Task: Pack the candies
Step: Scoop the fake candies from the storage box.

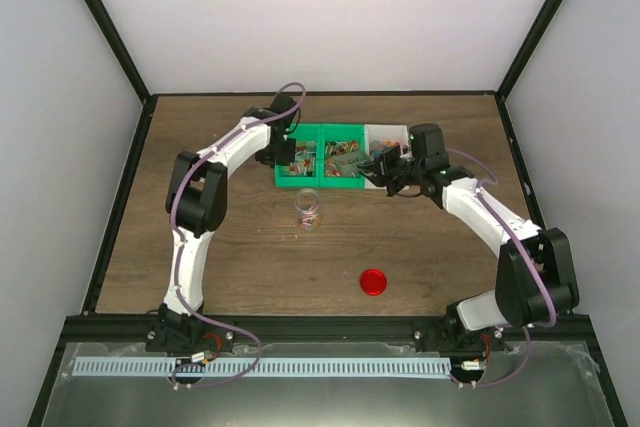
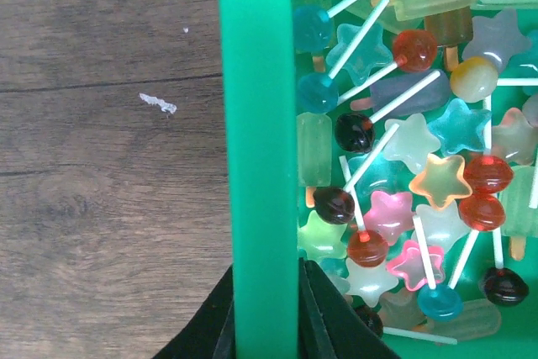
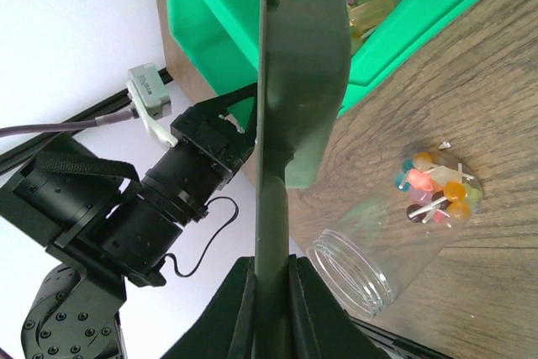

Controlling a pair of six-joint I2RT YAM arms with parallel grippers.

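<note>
The candies point(image 2: 403, 166) are small lollipops and star and bar shapes in many colours, heaped in a green bin point(image 1: 300, 185) at the back of the table. My left gripper point(image 2: 266, 325) is shut on the bin's left wall point(image 2: 265, 124). My right gripper point(image 3: 271, 308) is shut on the handle of a grey-green scoop point(image 3: 298, 65), held edge-on over the bins point(image 1: 350, 159). A small clear jar point(image 1: 307, 209) stands in front of the bins with a few candies point(image 3: 433, 191) at its bottom. What is in the scoop is hidden.
A round red lid point(image 1: 373, 281) lies on the wood nearer the front, right of centre. A white bin point(image 1: 385, 137) adjoins the green ones on the right. The right arm's wrist point(image 3: 168, 199) is close beside the scoop.
</note>
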